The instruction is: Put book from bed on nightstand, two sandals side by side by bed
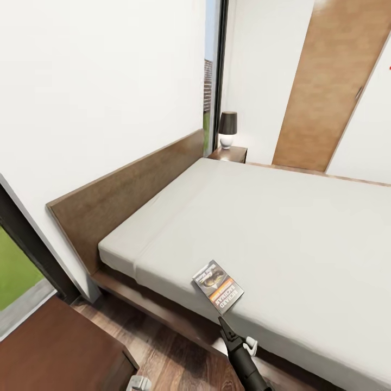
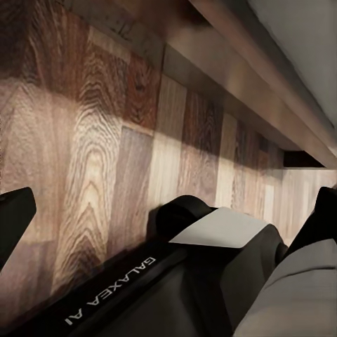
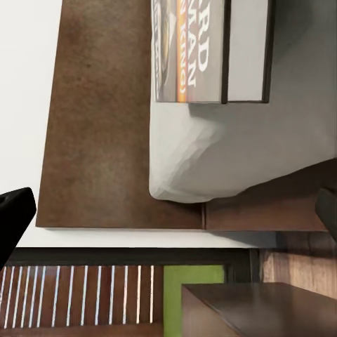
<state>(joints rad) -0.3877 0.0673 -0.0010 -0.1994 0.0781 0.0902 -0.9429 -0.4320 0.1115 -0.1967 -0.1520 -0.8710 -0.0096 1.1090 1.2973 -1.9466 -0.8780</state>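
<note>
The book (image 1: pixel 217 286), dark grey with an orange band, lies flat on the bed's whitish mattress (image 1: pixel 282 228) near its front edge. My right gripper (image 1: pixel 225 325) reaches up from below, its tip just short of the book's near edge. In the right wrist view the book (image 3: pixel 189 49) sits ahead, and the dark fingertips (image 3: pixel 14 225) stand wide apart with nothing between them. My left gripper (image 2: pixel 168 217) hangs low over the wood floor (image 2: pixel 91 140) beside the bed frame (image 2: pixel 246 77), open and empty. The sandals are out of view.
A small reddish-brown nightstand (image 1: pixel 229 153) with a dark-shaded lamp (image 1: pixel 227 129) stands beyond the bed by the window. Another nightstand (image 1: pixel 54 353) sits close at the lower left. The brown headboard (image 1: pixel 125 195) lines the wall, and a wooden door (image 1: pixel 331 81) is behind.
</note>
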